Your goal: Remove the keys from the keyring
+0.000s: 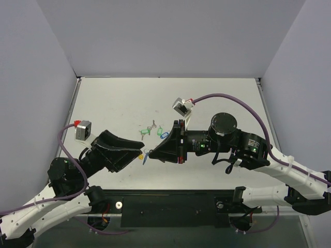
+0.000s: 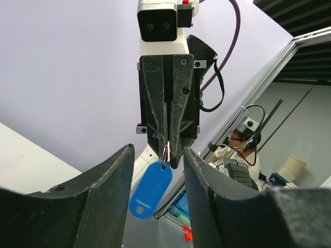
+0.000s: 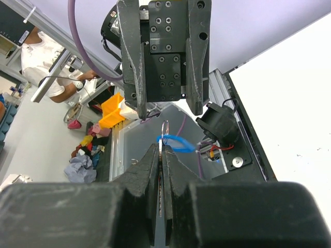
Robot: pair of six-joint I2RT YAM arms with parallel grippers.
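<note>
My right gripper point(image 1: 151, 153) is shut on the thin metal keyring point(image 3: 164, 129) and holds it above the table. The deep-blue oval tag point(image 2: 151, 188) hangs from the ring below the right fingers point(image 2: 178, 129). It shows edge-on in the right wrist view point(image 3: 176, 143). My left gripper point(image 1: 140, 152) faces the right one tip to tip. It is open, with its fingers point(image 2: 103, 196) on either side of the tag and not touching it. A speck of yellow tag point(image 1: 139, 155) shows by the left tip. I cannot make out the keys on the held ring.
Two green-tagged key bunches point(image 1: 145, 132) point(image 1: 159, 130) and a lighter blue tag point(image 1: 164, 135) lie on the white table point(image 1: 217, 98) just behind the grippers. Grey walls close the table on three sides.
</note>
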